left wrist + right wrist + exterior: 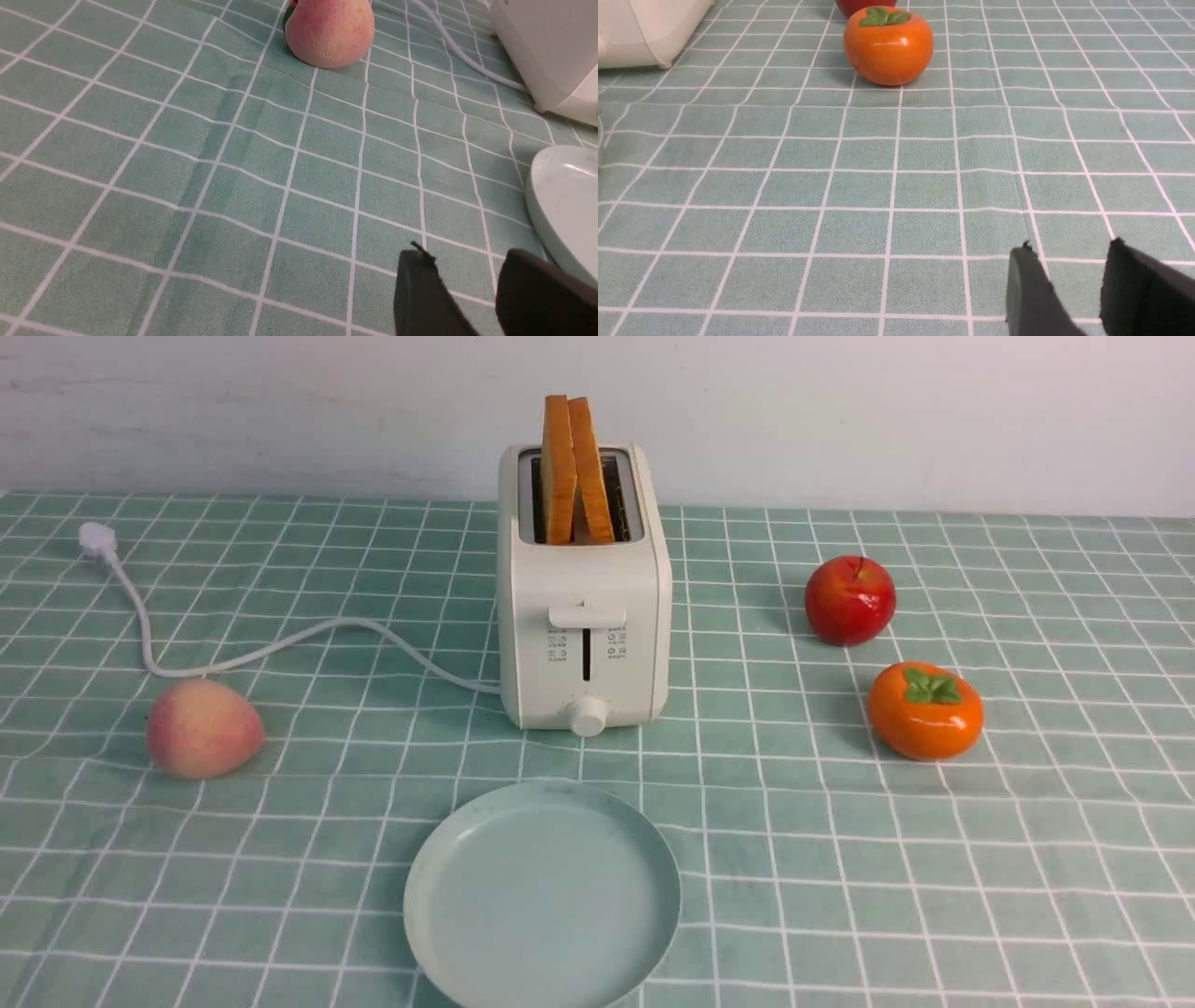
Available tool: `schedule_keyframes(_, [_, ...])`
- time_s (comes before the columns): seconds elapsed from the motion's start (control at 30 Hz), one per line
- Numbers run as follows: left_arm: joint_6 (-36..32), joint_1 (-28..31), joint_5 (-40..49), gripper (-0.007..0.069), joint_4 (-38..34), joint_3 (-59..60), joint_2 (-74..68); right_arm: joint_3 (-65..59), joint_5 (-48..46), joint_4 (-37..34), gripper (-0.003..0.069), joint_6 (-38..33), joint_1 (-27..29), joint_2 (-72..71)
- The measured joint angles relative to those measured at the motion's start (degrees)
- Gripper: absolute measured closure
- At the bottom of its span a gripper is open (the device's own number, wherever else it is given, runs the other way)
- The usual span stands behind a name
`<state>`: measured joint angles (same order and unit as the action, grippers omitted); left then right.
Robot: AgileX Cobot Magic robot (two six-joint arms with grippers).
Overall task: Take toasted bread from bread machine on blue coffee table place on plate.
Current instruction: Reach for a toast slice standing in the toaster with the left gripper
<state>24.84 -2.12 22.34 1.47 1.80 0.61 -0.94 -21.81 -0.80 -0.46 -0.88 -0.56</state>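
- Since nothing had yet called for a grip, my left pincer [468, 262] stood with its tips apart over the checked cloth [280, 196], holding nothing.
- My right pincer [1073, 255] was parted too, its gap bare; I judged both were kept ready for work.
- Just ahead lay the plate [541, 896], bare and flat, near the toaster's knob side, presumably so that bread could come down to it by a short path.
- The peach [204, 729] sat well off on my left, and the persimmon [925, 710] on my right, so neither crowded that path.
- Beyond the plate the toaster [585, 579] stood upright, its lever [586, 616] high, which likely explained why the bread stuck out.
- The cord [280, 639] ran off leftward, away from the plate.
- The apple [850, 600] rested beyond the persimmon.
- Both slices of toast [558, 476] [592, 476] were in the toaster, tops leaning close, so pinching one alone might take care.
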Motion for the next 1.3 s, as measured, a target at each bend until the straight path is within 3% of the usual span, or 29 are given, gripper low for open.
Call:
schedule_keyframes(0.77, [-0.05,0.0,-0.9,0.0386,0.71,0.0,0.0,0.0,0.0,0.0,0.0419,0.0,0.0,0.0])
schedule_keyframes(0.93, [-0.05,0.0,-7.61,0.0386,-0.43,0.0,0.0,0.0,0.0,0.0,0.0419,0.0,0.0,0.0])
schedule_keyframes(1.17, [0.33,0.0,-21.03,0.0386,-7.59,0.0,0.0,0.0,0.66,-0.39,0.0419,0.0,0.0,0.0])
schedule_keyframes(1.3, [3.77,0.0,-24.78,0.0386,-11.42,0.0,0.0,-0.5,5.96,-6.88,0.0419,1.07,0.0,0.0])
